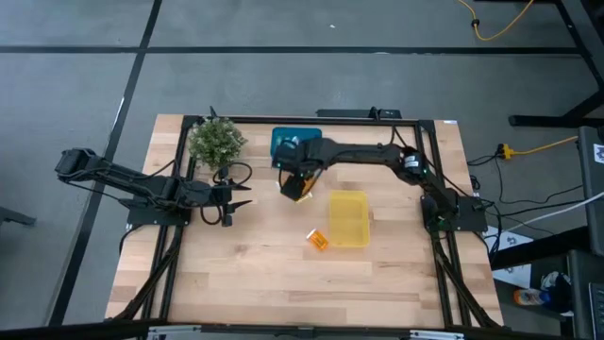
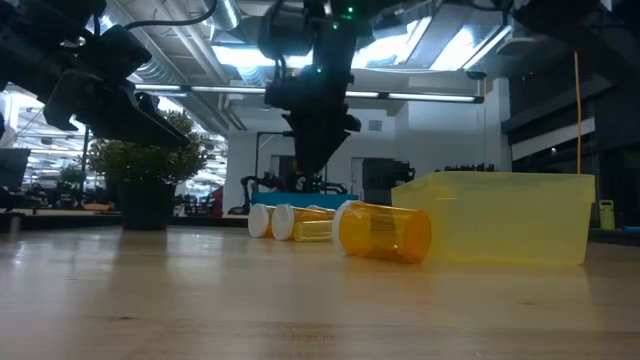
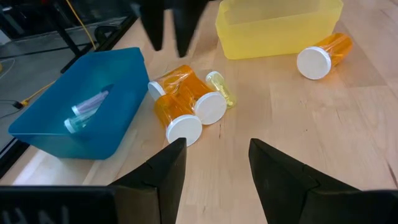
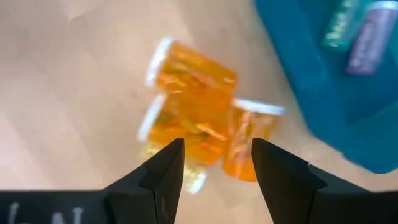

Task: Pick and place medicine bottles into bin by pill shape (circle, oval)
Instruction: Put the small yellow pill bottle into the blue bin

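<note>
Directly below our right gripper (image 4: pixel 214 165), its fingers apart and empty, we see clustered orange bottles (image 4: pixel 199 112) beside the blue bin (image 4: pixel 323 93).

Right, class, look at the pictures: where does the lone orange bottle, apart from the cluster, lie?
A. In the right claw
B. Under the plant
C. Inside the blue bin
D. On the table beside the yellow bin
D: the lone orange bottle lies on its side on the table, just outside the yellow bin; the right claw hangs open and empty over the cluster by the blue bin.
</note>
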